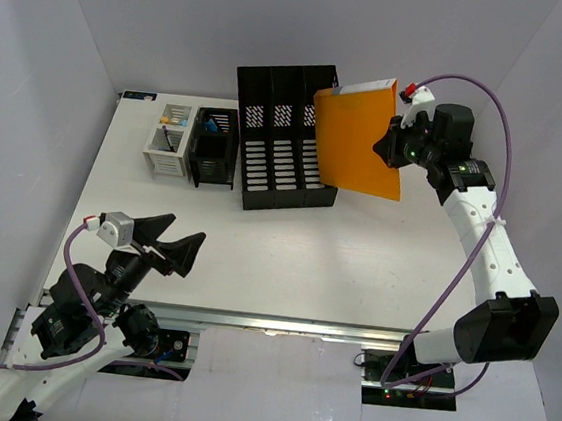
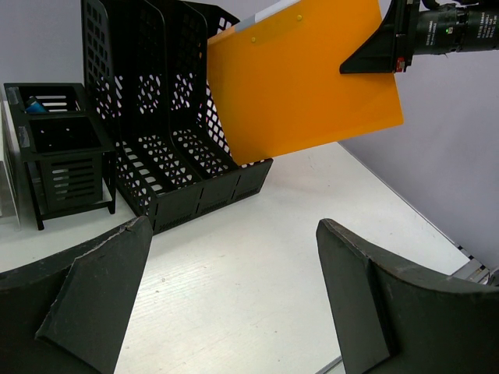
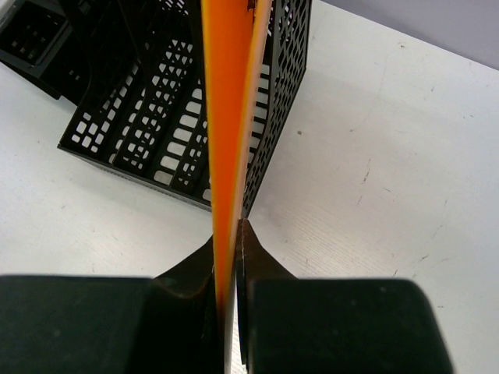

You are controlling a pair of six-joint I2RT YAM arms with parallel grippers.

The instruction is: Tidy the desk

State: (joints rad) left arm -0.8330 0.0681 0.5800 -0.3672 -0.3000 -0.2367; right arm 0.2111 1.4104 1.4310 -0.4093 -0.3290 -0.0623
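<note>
An orange folder [image 1: 358,143] hangs in the air, tilted, over the right end of the black three-slot file rack [image 1: 282,150] on the white desk [image 1: 287,251]. My right gripper [image 1: 386,146] is shut on the folder's right edge. In the right wrist view the orange folder [image 3: 230,117] runs edge-on between the pinched fingers, with the rack [image 3: 156,117] below it. My left gripper [image 1: 169,242] hovers open over the desk's front left, holding nothing; its view shows the folder [image 2: 304,78] and the rack [image 2: 171,125] ahead.
A black mesh organizer [image 1: 213,148] and a white one [image 1: 170,141] holding small items stand left of the rack. Pale grey walls close in the desk on three sides. A metal rail [image 1: 279,323] runs along the front edge.
</note>
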